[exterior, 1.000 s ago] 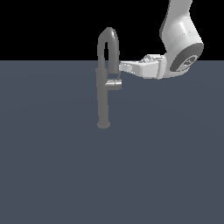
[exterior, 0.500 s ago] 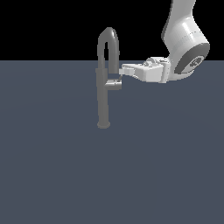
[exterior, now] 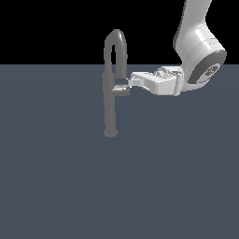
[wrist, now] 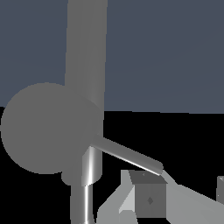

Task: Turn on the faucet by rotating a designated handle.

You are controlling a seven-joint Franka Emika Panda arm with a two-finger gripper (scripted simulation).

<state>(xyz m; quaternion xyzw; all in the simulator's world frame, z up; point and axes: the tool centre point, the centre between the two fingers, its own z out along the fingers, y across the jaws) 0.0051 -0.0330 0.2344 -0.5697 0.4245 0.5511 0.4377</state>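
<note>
Gripper [exterior: 129, 84] reaches in level with the faucet [exterior: 111, 100] column's middle, fingers [wrist: 144, 199] touching the handle's [exterior: 120, 89] thin lever tip; whether they're clenched, I cannot tell.

There is one faucet [exterior: 110, 100], standing on one flat grey surface [exterior: 116, 186]. It has one arched spout [exterior: 115, 44] and one handle [exterior: 120, 90] with a single thin lever [wrist: 127, 155]. One robot arm [exterior: 198, 51] carries one gripper [exterior: 131, 81].

Faucet [wrist: 85, 52] column cut off by wrist view edge; jaws' spacing unclear.
</note>
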